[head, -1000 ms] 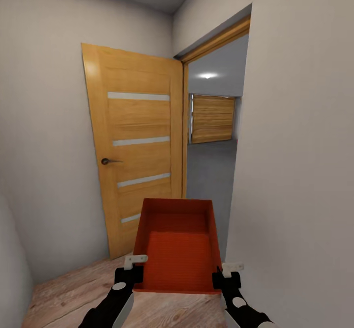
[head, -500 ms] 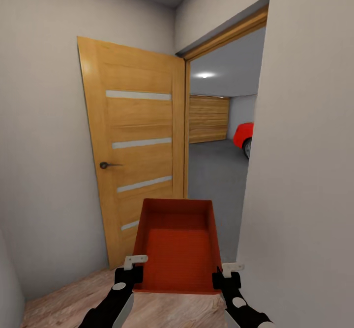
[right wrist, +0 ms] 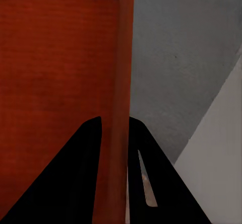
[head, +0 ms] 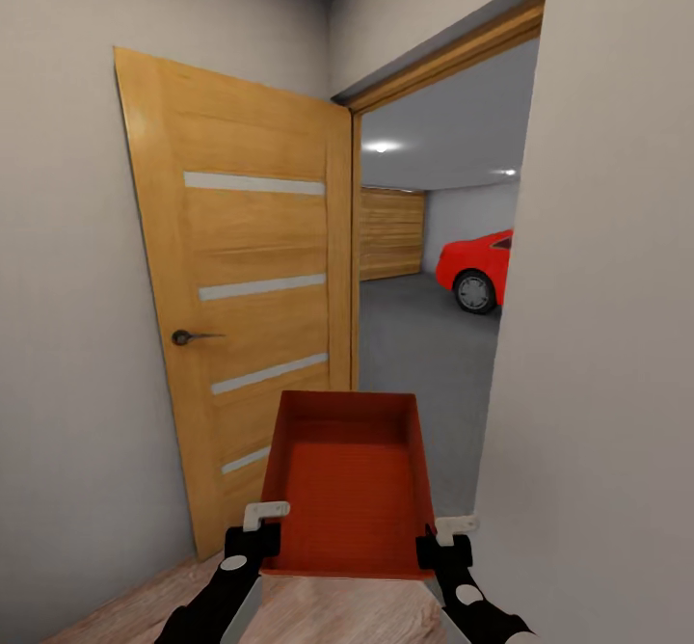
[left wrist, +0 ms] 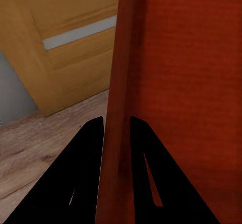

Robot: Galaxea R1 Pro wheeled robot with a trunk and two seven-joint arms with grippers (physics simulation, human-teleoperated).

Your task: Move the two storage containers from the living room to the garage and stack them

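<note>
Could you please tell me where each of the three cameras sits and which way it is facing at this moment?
Head view: on the head, looking forward and down at the container, wooden door, red car; both arms show.
Left wrist view: along the left gripper, clamping the container's side wall.
Right wrist view: along the right gripper, over grey floor.
All share the container.

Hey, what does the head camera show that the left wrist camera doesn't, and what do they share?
Head view alone: the red car, the dark grey concrete garage floor, the door's dark lever handle and the right claw. Left wrist view alone: a close look at its black fingers pinching the bin's side wall. Both share the red-orange rectangular storage bin, the open wooden door, the light wood-plank floor and the left claw.
</note>
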